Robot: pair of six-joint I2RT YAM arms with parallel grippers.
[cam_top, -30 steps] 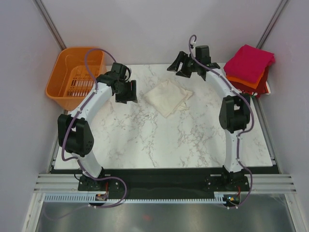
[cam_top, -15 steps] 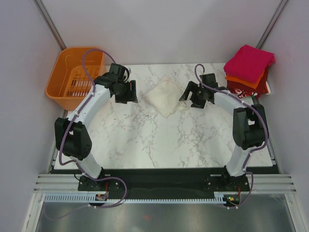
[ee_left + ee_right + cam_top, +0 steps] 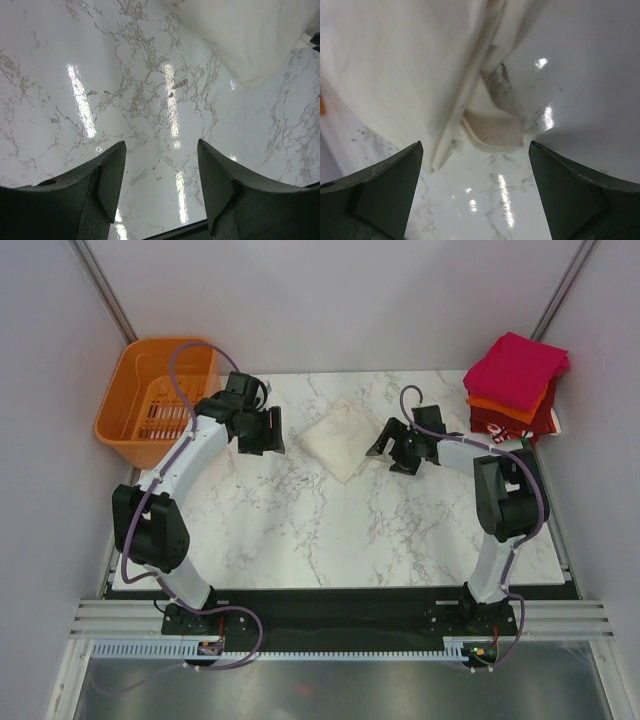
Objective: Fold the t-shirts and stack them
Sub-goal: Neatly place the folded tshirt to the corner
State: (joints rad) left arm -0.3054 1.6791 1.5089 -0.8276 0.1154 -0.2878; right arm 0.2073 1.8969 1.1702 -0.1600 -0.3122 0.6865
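A cream-white t-shirt (image 3: 342, 440) lies folded into a rough square at the back middle of the marble table; its edge and a loose flap show in the right wrist view (image 3: 490, 127), and a corner in the left wrist view (image 3: 250, 35). Folded magenta-pink (image 3: 512, 368), orange (image 3: 508, 407) and dark red t-shirts (image 3: 545, 418) sit stacked at the back right. My right gripper (image 3: 391, 454) is open, low at the cream shirt's right edge, nothing between its fingers (image 3: 385, 185). My left gripper (image 3: 268, 438) hangs open left of the shirt, above bare marble.
An orange plastic slotted basket (image 3: 155, 390) stands on the table's back left corner. Grey walls close in on both sides and behind. The marble table (image 3: 330, 540) ends in a dark strip near the arm bases.
My right gripper has swung from the far back edge down and forward to the cream shirt's right edge, and its jaws have widened. The left arm has barely shifted.
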